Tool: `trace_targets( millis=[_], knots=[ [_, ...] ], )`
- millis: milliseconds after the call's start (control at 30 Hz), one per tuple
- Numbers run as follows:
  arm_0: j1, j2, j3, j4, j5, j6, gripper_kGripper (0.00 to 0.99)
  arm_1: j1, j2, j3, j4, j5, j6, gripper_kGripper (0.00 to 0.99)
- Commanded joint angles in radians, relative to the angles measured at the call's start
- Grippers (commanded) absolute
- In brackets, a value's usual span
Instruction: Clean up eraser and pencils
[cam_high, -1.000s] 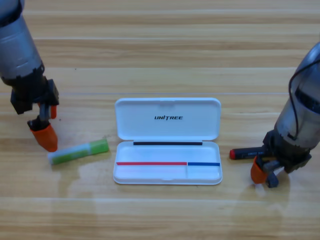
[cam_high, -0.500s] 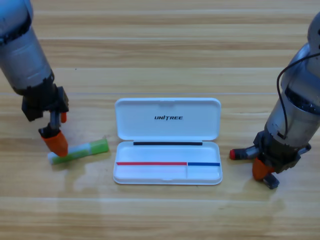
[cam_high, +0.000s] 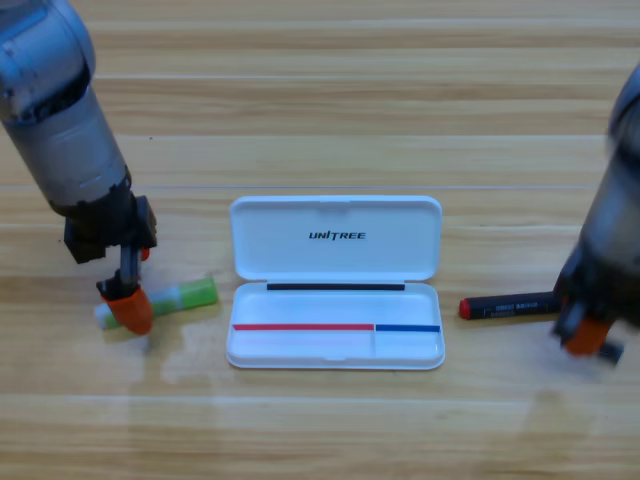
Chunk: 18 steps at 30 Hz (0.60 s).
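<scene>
A: Left side?
B: The left gripper (cam_high: 127, 310) is now lower and nearer the case, its orange tip over the white end of the light green pencil (cam_high: 170, 299), no longer clear of it.
A: Right side?
B: The right gripper (cam_high: 585, 335) is now toward the desk's right edge, exposing more of the black pencil (cam_high: 508, 305).

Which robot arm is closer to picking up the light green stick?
The left arm. Its left gripper is above the white end of the light green stick, left of the open white case. The right gripper is across the table, by the black stick with red ends.
</scene>
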Motion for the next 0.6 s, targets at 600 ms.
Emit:
trace_targets(
  millis=[600],
  knots=[
    [-0.032, 0.113, 0.122, -0.193, 0.066, -0.023, 0.942, 0.087, 0.237, -0.426, 0.175, 0.148, -0.519, 0.149]
  ],
)
